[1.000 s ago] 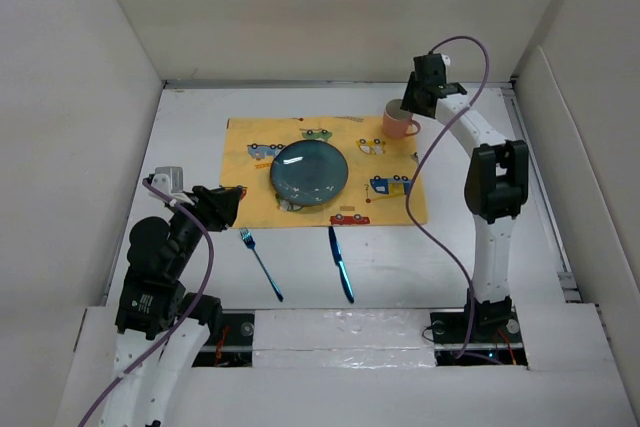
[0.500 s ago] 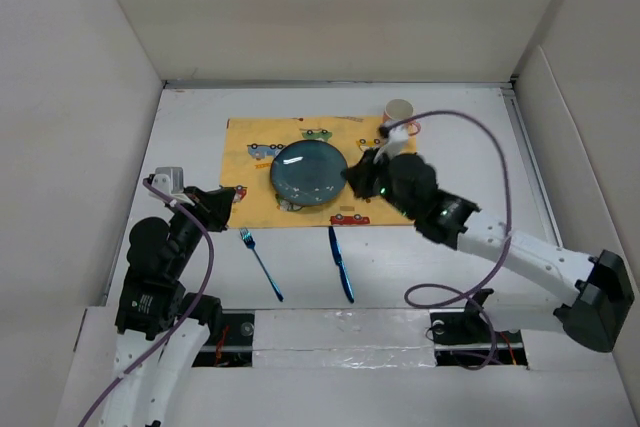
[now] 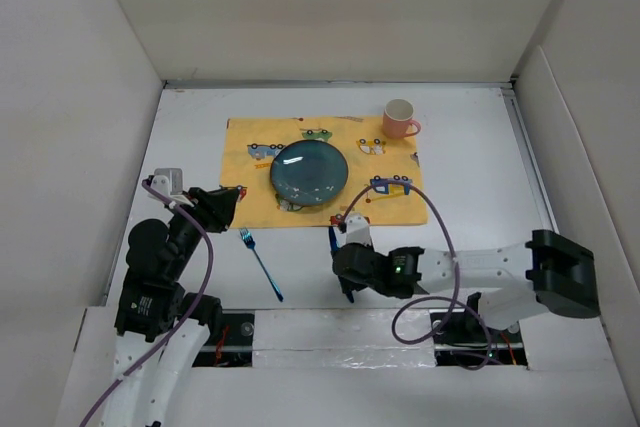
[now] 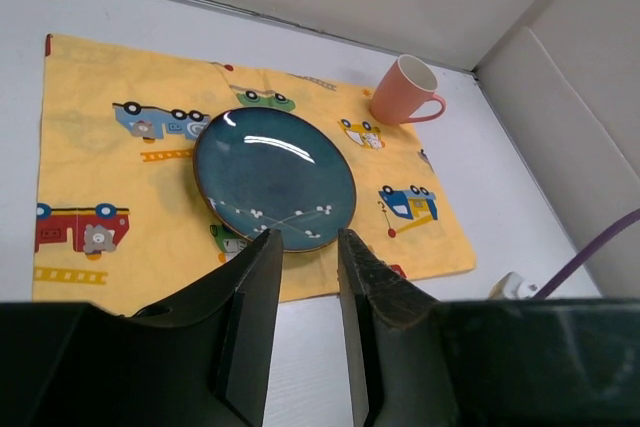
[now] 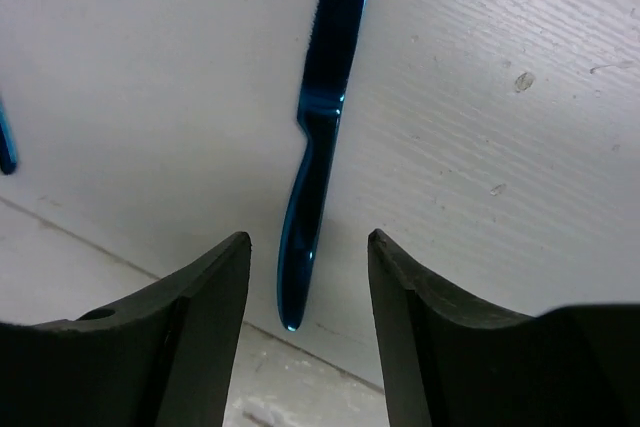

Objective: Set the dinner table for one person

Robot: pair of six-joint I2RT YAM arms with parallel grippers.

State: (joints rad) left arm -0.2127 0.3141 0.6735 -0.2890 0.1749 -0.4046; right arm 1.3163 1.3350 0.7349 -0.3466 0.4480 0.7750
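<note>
The large flat matte white dinner table (image 3: 480, 197) lies under the yellow cartoon-car-printed cloth placemat (image 3: 345, 132) and spreads past it on every side. At the placemat's centre sits a round dark-blue glazed plate (image 3: 310, 171). A pink ceramic mug (image 3: 400, 119) stands upright at its far right corner. Just off the placemat's near edge, on bare table, lie a blue metal fork (image 3: 262, 265) toward the left and a blue metal knife (image 5: 318, 127) toward the middle. The right gripper (image 5: 306, 239) hangs low over the knife, fingers spread either side of the handle without touching it. The left gripper (image 4: 305, 247) hovers by the placemat's near left corner, fingers narrowly parted, holding nothing.
</note>
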